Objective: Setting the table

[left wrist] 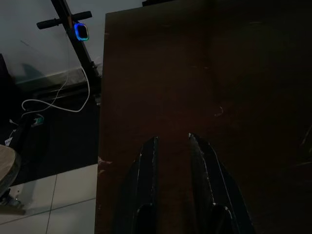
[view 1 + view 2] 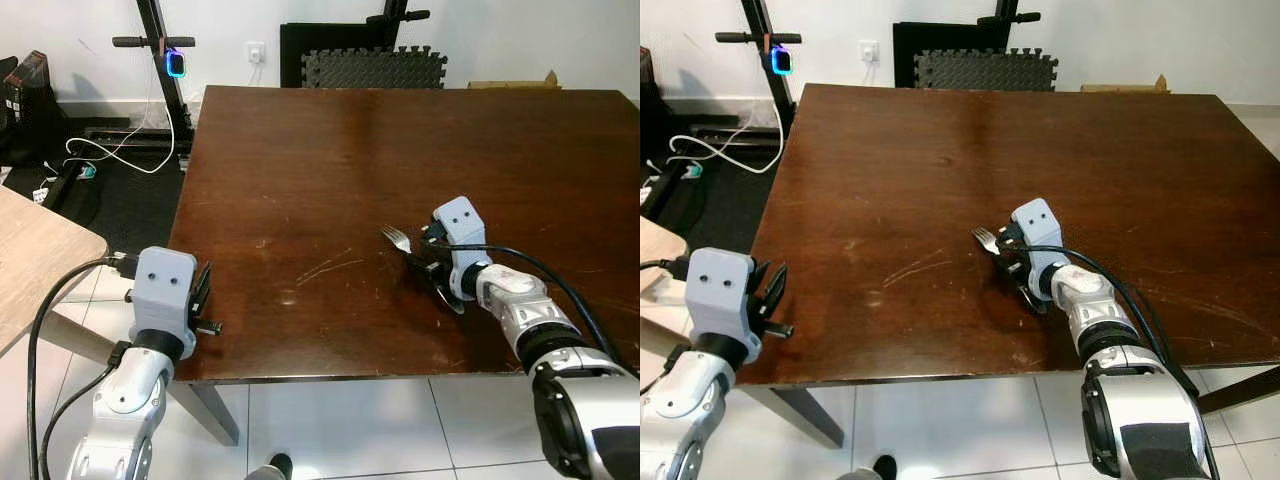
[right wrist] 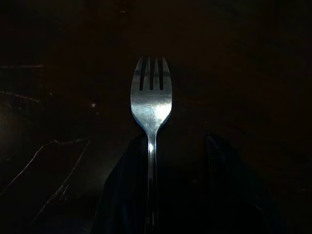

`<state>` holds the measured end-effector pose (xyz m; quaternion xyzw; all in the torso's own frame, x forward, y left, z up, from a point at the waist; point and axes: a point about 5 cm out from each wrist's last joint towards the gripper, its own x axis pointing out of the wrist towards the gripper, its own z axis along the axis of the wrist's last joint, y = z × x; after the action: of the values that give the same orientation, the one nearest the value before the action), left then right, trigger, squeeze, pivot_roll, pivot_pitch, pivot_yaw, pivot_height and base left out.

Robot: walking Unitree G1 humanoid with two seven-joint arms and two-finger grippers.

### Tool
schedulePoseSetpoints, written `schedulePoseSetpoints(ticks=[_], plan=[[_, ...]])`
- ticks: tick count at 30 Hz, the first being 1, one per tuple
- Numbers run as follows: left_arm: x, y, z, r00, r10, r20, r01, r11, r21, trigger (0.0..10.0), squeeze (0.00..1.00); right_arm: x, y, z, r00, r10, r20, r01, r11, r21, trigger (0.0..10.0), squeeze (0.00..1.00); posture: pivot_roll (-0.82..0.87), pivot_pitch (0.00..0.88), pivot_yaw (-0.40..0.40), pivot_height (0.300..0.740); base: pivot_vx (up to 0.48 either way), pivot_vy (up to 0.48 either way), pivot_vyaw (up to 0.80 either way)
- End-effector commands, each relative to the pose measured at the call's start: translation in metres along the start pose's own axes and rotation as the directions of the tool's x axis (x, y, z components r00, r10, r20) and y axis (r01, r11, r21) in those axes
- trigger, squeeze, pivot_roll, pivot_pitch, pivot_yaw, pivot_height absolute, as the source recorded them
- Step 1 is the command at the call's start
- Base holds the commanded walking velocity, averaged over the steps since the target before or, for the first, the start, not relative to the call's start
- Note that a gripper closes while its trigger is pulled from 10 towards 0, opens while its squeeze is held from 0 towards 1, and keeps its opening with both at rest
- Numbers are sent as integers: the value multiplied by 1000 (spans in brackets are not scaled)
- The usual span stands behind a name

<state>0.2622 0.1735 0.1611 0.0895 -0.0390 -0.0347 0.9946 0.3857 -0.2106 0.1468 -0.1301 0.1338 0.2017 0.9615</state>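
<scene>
Silver and four-tined, the fork (image 3: 151, 105) lies flat on the dark brown wooden table (image 2: 330, 150), in the near half of the surface, right of centre and a little in from the near edge. Its tines point toward the far-left corner and its handle runs back toward the near-right corner, under the right gripper (image 2: 432, 270). In the right wrist view the handle lies along the inner side of one black finger (image 3: 127, 187), while the other finger stands apart from it, so the claw is spread and straddles the handle rather than pinching it. Whether the near finger actually touches the metal cannot be told in the dark picture. The right arm reaches in over the near edge, with a black cable looping along its silver forearm.

Pale scratches mark the wood between the fork and the near-left corner.

At that near-left corner the left gripper (image 1: 173, 144) hovers just over the table's left edge, its two black fingers a small gap apart with nothing between them.

Beyond the left edge, white tiles give way to a dark floor mat with a white cable (image 2: 120, 150) and a black stand carrying a blue-lit device (image 2: 176, 64). A lighter wooden tabletop (image 2: 35, 265) sits off to the left.
</scene>
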Motion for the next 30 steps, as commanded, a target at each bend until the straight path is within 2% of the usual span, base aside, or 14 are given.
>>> schedulePoseSetpoints(ticks=[1, 2, 3, 4, 5, 7, 17, 28, 29, 30], plan=[[-2, 2, -3, 1000, 1, -22, -1, 1000, 8, 10000, 0, -3, 5, -21, 996, 39, -77, -35, 998, 57, 10000, 0, 198, 137, 54, 740, 0, 0, 0], [-2, 2, -3, 1000, 0, -22, 0, 1000, 9, 10000, 0, -3, 6, -23, 996, 46, -79, -39, 996, 77, 4314, 0, 197, 136, 54, 740, 0, 0, 0], [-2, 2, -3, 1000, -1, -22, 1, 1000, 9, 10000, 0, -3, 6, -24, 996, 48, -80, -41, 995, 90, 4314, 0, 197, 136, 54, 740, 0, 0, 0], [-2, 2, -3, 1000, -1, -22, 2, 1000, 9, 10000, 0, -3, 7, -25, 995, 49, -82, -41, 994, 97, 3725, 0, 196, 133, 55, 740, 0, 0, 0], [-2, 2, -3, 1000, -2, -22, 2, 1000, 8, 10000, 0, -3, 8, -27, 995, 56, -85, -47, 994, 104, 392, 0, 196, 133, 55, 740, 0, 0, 0], [-2, 2, -3, 1000, -4, -21, 5, 1000, 8, 10000, 0, -3, 12, -30, 992, 89, -85, -78, 990, 121, 0, 0, 197, 132, 59, 740, 0, 0, 0], [-1, 1, -2, 1000, -10, -19, 10, 1000, 11, 10000, 0, -1, 15, -24, 994, 107, -21, -102, 981, 164, 0, 0, 196, 129, 63, 740, 0, 0, 0], [0, 0, -2, 1000, -13, -21, 13, 1000, 7, 10000, 0, 1, 8, -2, 992, 76, 97, -93, 979, 183, 0, 0, 190, 130, 65, 740, 0, 0, 0], [0, 0, -2, 1000, -14, -21, 14, 1000, 6, 10000, 0, 1, 4, 9, 988, 29, 153, -57, 982, 183, 5725, 0, 190, 130, 65, 740, 0, 0, 0], [0, 0, -2, 1000, -14, -21, 15, 1000, 6, 10000, 0, 1, 0, 19, 979, -21, 203, -19, 981, 192, 10000, 0, 186, 132, 66, 740, 0, 0, 0]])
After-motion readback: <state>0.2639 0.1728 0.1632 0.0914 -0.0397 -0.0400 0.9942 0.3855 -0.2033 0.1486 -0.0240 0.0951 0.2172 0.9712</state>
